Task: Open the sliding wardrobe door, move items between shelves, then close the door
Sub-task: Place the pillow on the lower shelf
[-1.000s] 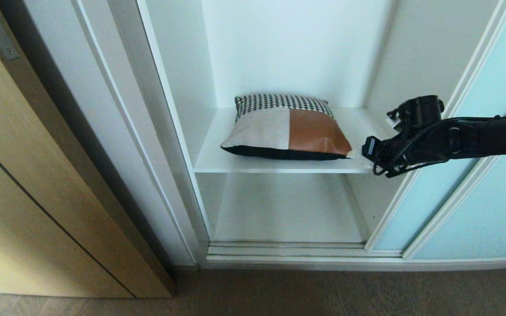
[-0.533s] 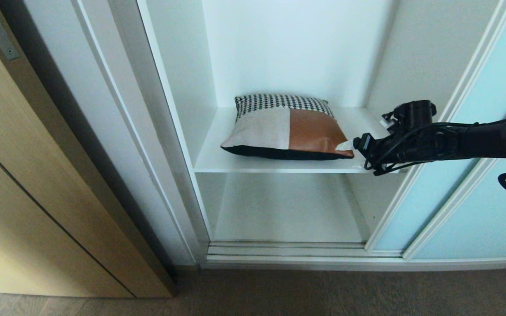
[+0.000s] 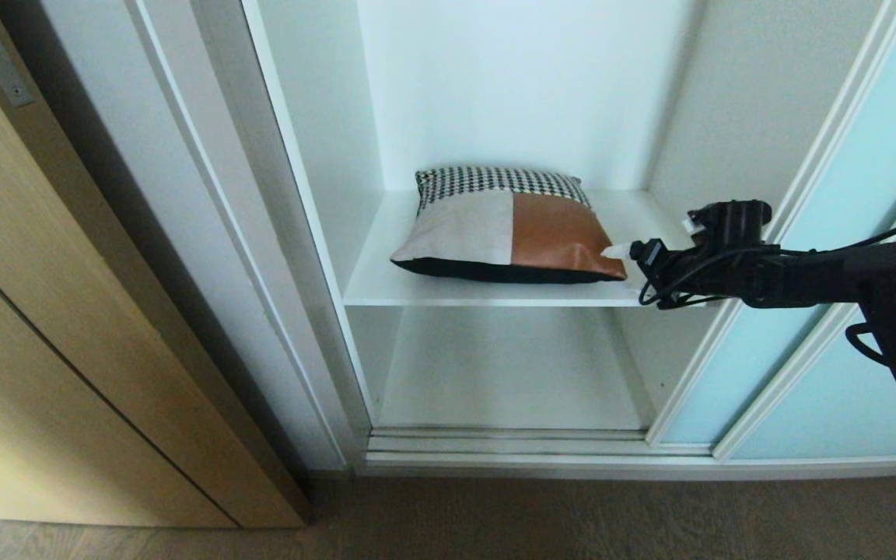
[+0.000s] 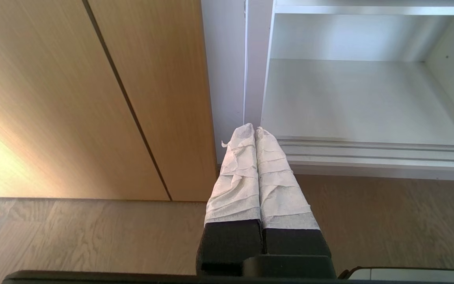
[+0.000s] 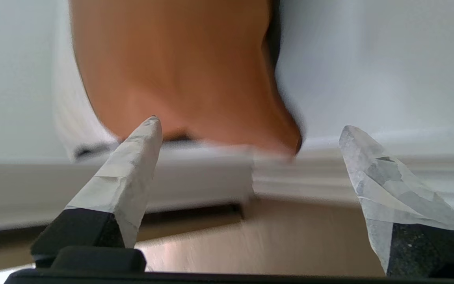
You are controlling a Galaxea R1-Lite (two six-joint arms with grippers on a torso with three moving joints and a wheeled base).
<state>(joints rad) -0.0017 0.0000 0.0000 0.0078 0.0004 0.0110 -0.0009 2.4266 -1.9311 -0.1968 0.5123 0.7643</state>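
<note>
While the sliding wardrobe door (image 3: pixel 829 233) stands pushed aside behind the right arm, the white wardrobe interior lies open to view.

Item: right gripper (image 5: pixel 246 130). Reaches in slanting downward from the open side of the wardrobe, tape-wrapped fingers (image 5: pixel 132 157) spread wide apart with nothing between them. One white fingertip shows in the head view just at the cushion's nearest corner; whether it touches the fabric cannot be told.

Item: patchwork cushion (image 3: pixel 506 225). Lies flat directly ahead of the right gripper's tips, on the upper shelf (image 3: pixel 386 280). Rust-brown leather panel is the part closest to the fingers, and fills the space ahead of them in the right wrist view; cream panel lies beyond it, farther from the gripper; black-and-white houndstooth strip runs along the rear edge; black underside shows along the front.

Item: lower shelf (image 3: pixel 495 365). Sits below the gripper and the cushion, just above the door track (image 3: pixel 510 443).

Item: left gripper (image 4: pixel 255 132). Hangs low, well apart from the cushion, with its wrapped fingers pressed together and gripping nothing. Ahead of its tips is the wardrobe's white side frame (image 4: pixel 227 79); to one side of them the tan wood door (image 4: pixel 93 98), to the other the bottom compartment; beneath them the wood floor (image 4: pixel 93 236).
</note>
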